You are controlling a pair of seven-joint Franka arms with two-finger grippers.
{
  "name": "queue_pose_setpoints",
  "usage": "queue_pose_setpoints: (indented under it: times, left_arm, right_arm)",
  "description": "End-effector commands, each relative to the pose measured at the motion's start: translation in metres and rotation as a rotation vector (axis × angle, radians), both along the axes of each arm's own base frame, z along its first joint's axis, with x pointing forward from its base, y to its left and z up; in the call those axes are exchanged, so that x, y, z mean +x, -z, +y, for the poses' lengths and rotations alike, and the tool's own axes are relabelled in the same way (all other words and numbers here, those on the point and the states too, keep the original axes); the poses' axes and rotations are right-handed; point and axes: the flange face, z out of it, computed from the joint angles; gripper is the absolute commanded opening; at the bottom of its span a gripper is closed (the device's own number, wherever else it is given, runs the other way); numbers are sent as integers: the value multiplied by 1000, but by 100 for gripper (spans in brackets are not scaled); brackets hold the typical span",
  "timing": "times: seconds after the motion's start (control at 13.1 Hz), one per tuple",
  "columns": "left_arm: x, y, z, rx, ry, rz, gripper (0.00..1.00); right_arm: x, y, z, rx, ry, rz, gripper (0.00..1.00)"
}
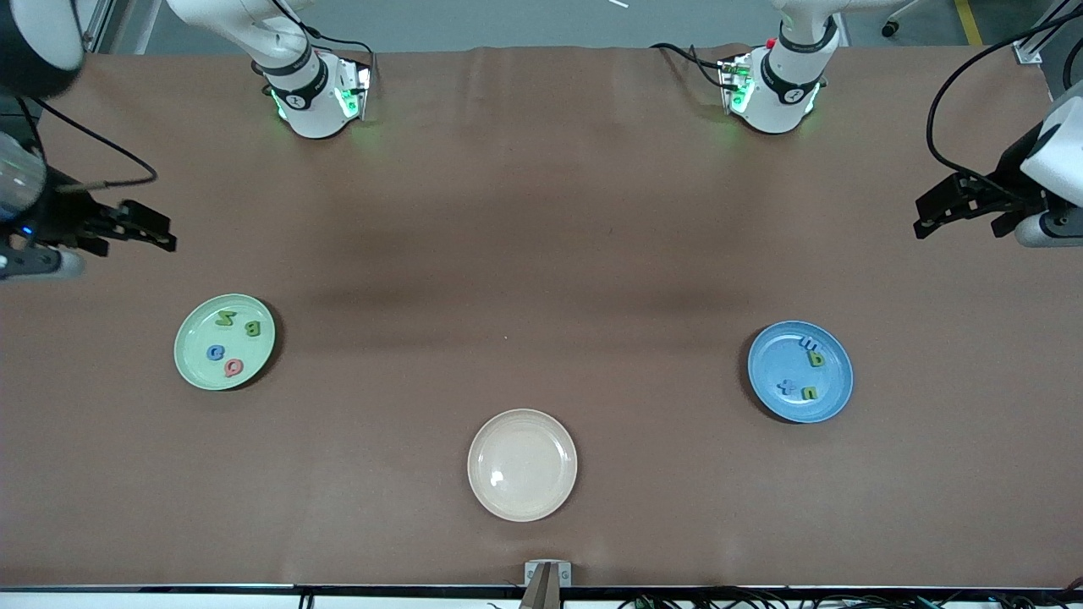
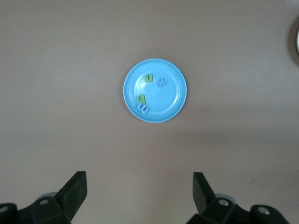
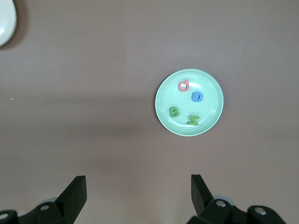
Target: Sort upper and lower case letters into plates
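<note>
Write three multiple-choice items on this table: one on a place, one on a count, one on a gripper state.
1. Which plate lies nearest the front camera?
A. green plate
B. blue plate
C. cream plate

2. How many letters lie in the green plate?
A. two
B. four
C. six

3. How is the left gripper?
A. open, holding nothing
B. shut on a letter
C. shut on a plate

Key:
1 C: the cream plate sits lowest, below the green plate and blue plate.
2 B: four letters show.
3 A: the left gripper shows spread fingers with nothing between.
</note>
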Motion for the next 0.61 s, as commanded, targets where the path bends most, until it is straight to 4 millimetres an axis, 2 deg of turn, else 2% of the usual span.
queue_pose_setpoints:
  times: [0.0, 0.15, 0.3, 0.53]
  left_arm:
    - [-14, -8, -2, 25, -2, 31, 100]
    - [-19, -17, 1, 26, -4, 24, 100]
    - [-19, -18, 4, 26, -7, 21, 100]
    - [-15, -13, 4, 23, -9, 23, 100]
  right_arm:
    - [4, -23, -9, -20, 28, -32, 98]
    - [1, -29, -19, -14, 45, -32, 98]
    - [0, -35, -10, -11, 25, -31, 99]
    - [-1, -37, -6, -16, 16, -36, 99]
